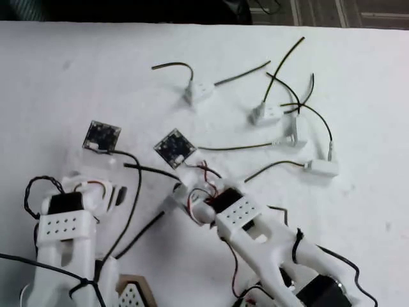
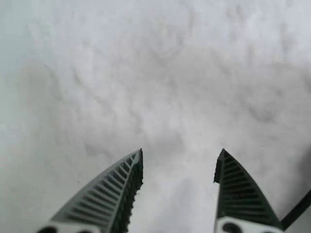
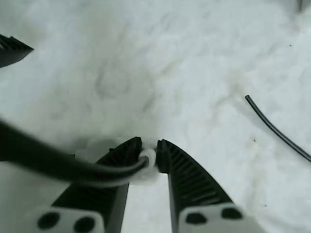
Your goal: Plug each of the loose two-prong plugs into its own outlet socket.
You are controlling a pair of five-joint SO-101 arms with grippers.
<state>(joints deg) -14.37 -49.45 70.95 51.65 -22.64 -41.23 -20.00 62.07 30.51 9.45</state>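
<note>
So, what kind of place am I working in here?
Probably a robotics test bench: a white-covered table, loose wired plugs scattered on it, and a bare circuit board on an arm.

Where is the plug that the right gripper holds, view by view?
Right wrist view: plug clamped in the right gripper.
High view: plug just below centre, at that gripper's tip.
Left wrist view: left gripper open over the white table.
Shared landmark: the plug's black cable, in high and right wrist views.
</note>
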